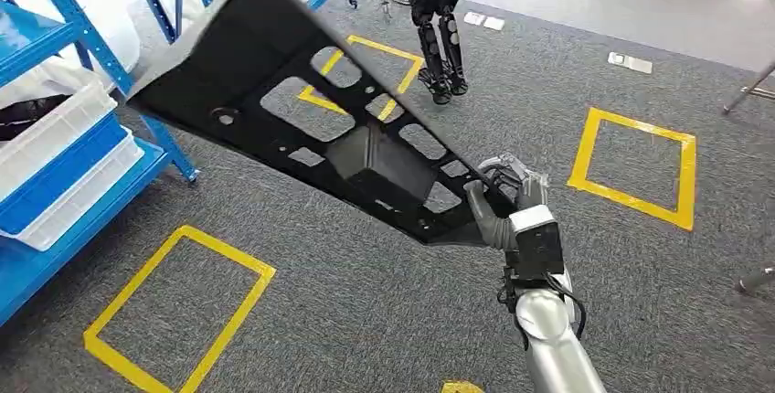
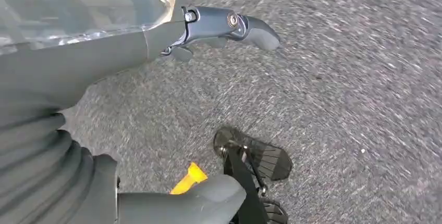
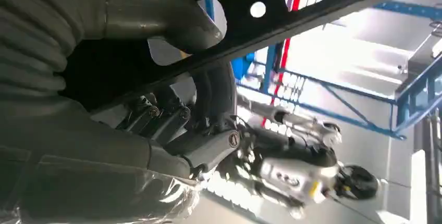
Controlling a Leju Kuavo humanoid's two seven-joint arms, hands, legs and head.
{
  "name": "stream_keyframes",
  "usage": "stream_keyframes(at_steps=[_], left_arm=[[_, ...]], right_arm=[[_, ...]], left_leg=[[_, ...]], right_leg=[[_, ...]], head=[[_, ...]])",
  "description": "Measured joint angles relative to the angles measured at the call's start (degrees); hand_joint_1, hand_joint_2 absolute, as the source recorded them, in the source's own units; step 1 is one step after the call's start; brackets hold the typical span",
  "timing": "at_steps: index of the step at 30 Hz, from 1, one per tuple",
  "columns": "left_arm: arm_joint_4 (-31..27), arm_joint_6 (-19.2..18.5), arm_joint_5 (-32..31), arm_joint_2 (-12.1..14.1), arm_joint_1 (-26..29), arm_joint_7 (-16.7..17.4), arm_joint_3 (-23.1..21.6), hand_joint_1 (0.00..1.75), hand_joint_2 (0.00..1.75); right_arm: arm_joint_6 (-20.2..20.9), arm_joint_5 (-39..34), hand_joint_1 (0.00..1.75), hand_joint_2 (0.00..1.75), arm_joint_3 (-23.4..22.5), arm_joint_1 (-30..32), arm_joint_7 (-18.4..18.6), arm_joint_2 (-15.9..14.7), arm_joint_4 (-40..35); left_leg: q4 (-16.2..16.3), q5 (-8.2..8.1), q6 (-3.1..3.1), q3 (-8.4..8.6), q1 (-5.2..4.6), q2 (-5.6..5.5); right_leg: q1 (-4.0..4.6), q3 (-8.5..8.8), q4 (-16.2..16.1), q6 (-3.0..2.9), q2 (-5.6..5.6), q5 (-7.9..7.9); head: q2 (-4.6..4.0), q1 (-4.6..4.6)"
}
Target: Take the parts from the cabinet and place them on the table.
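Black part (image 1: 274, 91) in right hand (image 1: 501, 203), long axis toward blue cabinet (image 1: 55, 46).

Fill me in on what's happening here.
The robot's right hand grips one end of a large black perforated panel, held up and tilted over the grey carpet. The left hand hangs empty above the floor. A blue rack with white bins stands to the left; another humanoid robot stands ahead.

I see my right hand (image 3: 156, 94) gripping the black panel's (image 3: 292, 15) edge; another robot (image 3: 297, 169) stands beyond, prob. near blue racks (image 3: 333, 99).
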Motion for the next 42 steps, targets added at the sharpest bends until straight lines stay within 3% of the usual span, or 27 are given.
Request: stream_keyframes(at_steps=[3,4,5,6,8,10,11,13,14,15,16,19,21,22,24,25,26,28,29,30,32,34,35,36,37,40,42], left_arm=[[-0.02,0.13,0.04,-0.04,-0.24,0.02,0.13,0.0,1.75],[-0.02,0.11,0.04,-0.24,-0.26,0.02,0.13,0.0,1.75],[-0.02,0.11,0.02,-0.31,-0.29,0.0,0.17,0.0,1.75],[-0.02,0.11,0.04,-0.31,-0.2,-0.09,0.24,0.0,1.75],[-0.02,-0.28,0.07,-0.31,-0.04,-0.48,0.61,0.0,1.75],[-0.02,-0.57,0.07,-0.33,-0.07,-0.78,0.94,0.0,1.75],[-0.02,-0.63,0.07,-0.39,-0.15,-0.87,1.03,0.0,1.75],[-0.02,-0.68,0.04,-0.61,-0.22,-0.87,1.09,0.0,1.75],[-0.02,-0.68,0.04,-0.66,-0.22,-0.87,1.09,0.0,1.75],[-0.02,-0.63,0.04,-0.63,-0.23,-0.85,1.14,0.0,1.75],[-0.02,-0.44,0.04,-0.63,-0.25,-0.72,1.16,0.0,1.75],[-0.02,0.24,0.28,-0.66,-0.44,0.0,1.22,0.0,1.75],[-0.02,0.33,0.5,-0.68,-0.5,0.07,1.61,0.0,1.75],[0.0,0.33,0.5,-0.74,-0.42,0.15,1.77,0.0,1.75],[0.0,0.39,0.7,-0.76,-0.24,0.22,2.3,0.0,1.75],[0.0,0.57,0.98,-0.76,-0.19,0.22,2.51,0.0,1.75],[0.0,0.72,1.18,-0.76,-0.18,0.24,2.62,0.0,1.75],[0.0,0.83,1.44,-0.76,-0.2,0.2,2.95,0.0,1.75],[0.0,0.85,1.71,-0.76,-0.21,0.15,3.19,0.0,1.75],[0.0,0.94,1.84,-0.66,-0.2,0.13,3.61,0.0,1.75],[0.0,1.01,2.23,-0.57,-0.21,0.04,4.07,0.0,1.75],[-0.02,0.98,2.3,-0.59,-0.26,-0.22,4.2,0.0,1.75],[-0.02,0.94,2.3,-0.68,-0.31,-0.28,4.26,0.0,1.75],[-0.02,0.85,2.29,-0.68,-0.39,-0.37,4.41,0.0,1.75],[-0.02,0.83,2.3,-0.63,-0.38,-0.44,4.57,0.0,1.75],[-0.02,0.83,2.29,-0.61,-0.28,-0.59,5.38,0.0,1.75],[-0.02,0.79,2.25,-0.61,-0.36,-0.77,5.44,0.0,1.75]], right_arm=[[-0.54,0.67,1.75,1.75,0.31,-0.45,0.0,-0.04,0.74],[-0.68,0.83,1.75,1.75,0.35,-0.57,0.0,-0.07,0.9],[-1.27,1.62,1.75,1.75,0.44,-0.66,0.0,-0.13,1.07],[-2.01,2.8,1.75,1.75,0.52,-1.12,0.02,-0.15,1.25],[-6.23,8.65,1.75,1.75,0.76,-1.64,0.61,-0.17,1.75],[-11.39,16.19,1.75,1.75,0.87,-1.97,2.44,-0.26,2.44],[-13.75,19.53,1.75,1.75,0.85,-2.25,3.33,-0.35,2.75],[-17.67,24.4,1.75,1.75,0.68,-3.18,4.7,-0.66,3.19],[-18.55,25.3,1.75,1.75,0.7,-3.76,5.0,-0.68,3.32],[-19.51,26.6,1.75,1.75,0.72,-4.4,5.36,-0.63,3.47],[-20.69,28.31,1.75,1.75,0.7,-4.7,5.81,-0.52,3.58],[-22.07,30.46,1.75,1.75,0.48,-4.96,6.34,-0.63,4.09],[-22.71,31.25,1.75,1.75,0.46,-5.41,6.36,-0.48,4.44],[-22.86,31.41,1.75,1.75,0.5,-5.66,6.36,-0.37,4.72],[-22.99,31.62,1.75,1.75,0.55,-5.82,6.38,0.04,5.27],[-23.01,31.65,1.75,1.75,0.55,-5.83,6.38,0.07,5.61],[-23.08,31.67,1.75,1.75,0.55,-5.93,6.38,0.07,6.05],[-23.41,32.48,1.75,1.75,0.66,-6.56,6.25,0.26,6.91],[-23.58,33.16,1.75,1.75,0.68,-7.09,6.03,0.64,7.43],[-23.76,33.64,1.75,1.75,0.74,-7.73,5.84,1.14,8.02],[-23.84,34.55,1.75,1.75,0.87,-8.82,5.66,2.05,8.98],[-23.89,36.9,1.75,1.75,0.76,-9.02,5.44,2.54,9.42],[-23.91,38.19,1.75,1.75,0.65,-9.13,5.38,2.67,9.62],[-23.95,39.98,1.75,1.75,0.39,-9.49,5.31,2.91,9.77],[-23.95,42.43,1.75,1.75,-0.11,-10.1,5.09,3.54,9.99],[-23.95,45.7,1.75,1.75,-2.89,-11.06,2.81,5.8,9.79],[-23.95,47.67,1.75,1.75,-5.73,-11.46,0.39,7.19,8.89]], left_leg=[[-0.04,0.22,0.31,0.0,-0.73,1.74],[-1.08,0.87,0.87,0.25,-0.29,2.6],[-1.42,1.21,1.13,0.44,-0.36,3.37],[-1.45,1.29,1.52,0.29,-0.44,4.12],[-1.43,1.27,1.58,0.18,-0.76,5.86],[-1.4,1.26,1.57,0.06,-0.82,7.42],[-1.38,1.23,1.52,0.07,-0.82,8.16],[-1.35,1.07,1.28,0.26,-0.8,9.38],[-1.25,0.88,0.95,0.42,-0.88,9.96],[-1.01,0.54,0.46,0.29,-1.48,10.54],[-1.01,0.56,0.23,0.33,-1.52,11.14],[-1.04,0.34,-0.4,0.62,-1.15,12.83],[2.64,-2.85,-0.98,-0.74,-0.59,7.83],[6.62,-5.06,-1.05,-2.51,-0.58,6.34],[15.62,-8.63,-1.2,-6.85,-0.59,5.17],[17.45,-8.58,-1.2,-7.98,-0.59,5.03],[16.36,-7.02,-1.03,-7.78,-0.59,4.99],[8.24,-1.81,-0.58,-4.15,-0.56,4.21],[3.68,0.42,-0.33,-2.05,-0.41,2.15],[1.17,0.87,-0.03,-1.08,-0.4,-0.99],[0.05,0.55,-0.18,-0.65,-0.53,0.05],[-0.4,0.9,0.31,-0.41,-0.89,1.29],[-1.25,1.46,0.92,-0.17,-0.24,2.18],[-1.44,1.64,1.09,-0.05,-0.53,2.95],[-1.43,1.65,1.15,-0.2,-0.58,3.78],[-1.38,1.63,1.21,-0.42,-0.84,6.56],[-1.38,1.59,1.15,-0.37,-0.83,8.05]], right_leg=[[-0.68,-0.66,-0.62,1.2,1.51,0.77],[-0.09,-1.05,-0.44,1.49,1.52,0.8],[-0.22,-2.0,0.87,1.33,-1.67,-0.03],[-0.08,-3.59,4.11,0.94,-3.67,-1.9],[-0.34,-7.74,12.81,0.63,-4.98,-5.36],[-0.48,-9.74,17.49,1.24,-5.29,-6.31],[-0.6,-8.46,15.47,1.82,-5.45,-5.32],[-0.85,-2.95,5.75,2.88,-6.97,-1.85],[-0.87,-0.33,1.12,3.03,-9.38,-0.66],[-0.22,0.62,-0.35,2.47,-10.67,-0.91],[-0.18,0.15,-0.39,1.77,-9.51,-0.59],[-0.54,0.04,-0.53,0.99,-7.52,-0.28],[-1.03,0.04,-0.73,0.25,-6.37,0.02],[-0.97,0.03,-0.73,-0.14,-5.89,0.01],[-0.7,-0.02,-0.71,-0.38,-4.54,0.08],[-0.61,0.0,-0.69,-0.38,-3.84,0.09],[-0.57,0.04,-0.66,-0.38,-3.06,0.1],[-0.57,0.19,-0.57,-0.31,-1.58,0.14],[-0.59,0.18,-0.5,-0.3,-0.9,0.15],[-0.48,-0.01,-0.33,-0.14,-0.31,0.21],[-0.47,-0.85,-0.3,0.67,1.0,0.75],[-0.61,-1.26,-0.74,1.49,2.46,1.25],[-0.18,-1.64,-0.26,1.41,1.68,1.01],[-0.2,-2.9,1.69,1.22,-1.6,-0.21],[-0.1,-4.76,5.62,0.9,-3.51,-2.22],[-0.31,-10.37,17.64,0.99,-5.24,-6.25],[-0.49,-8.15,14.1,1.87,-5.7,-4.48]], head=[[0.0,-0.09],[0.0,-0.02],[0.0,-0.02],[0.0,0.33],[0.0,0.27],[0.0,0.37],[0.0,0.39],[0.0,0.48],[0.0,0.55],[0.0,0.57],[0.0,0.24],[0.0,0.22],[0.0,0.04],[0.0,-0.13],[0.0,-0.2],[0.0,-0.18],[0.0,-0.18],[0.0,-0.18],[0.0,-0.22],[0.0,-0.35],[0.02,-0.46],[0.0,-0.48],[0.0,-0.26],[0.0,-0.35],[0.0,0.18],[0.0,0.22],[0.0,0.24]])
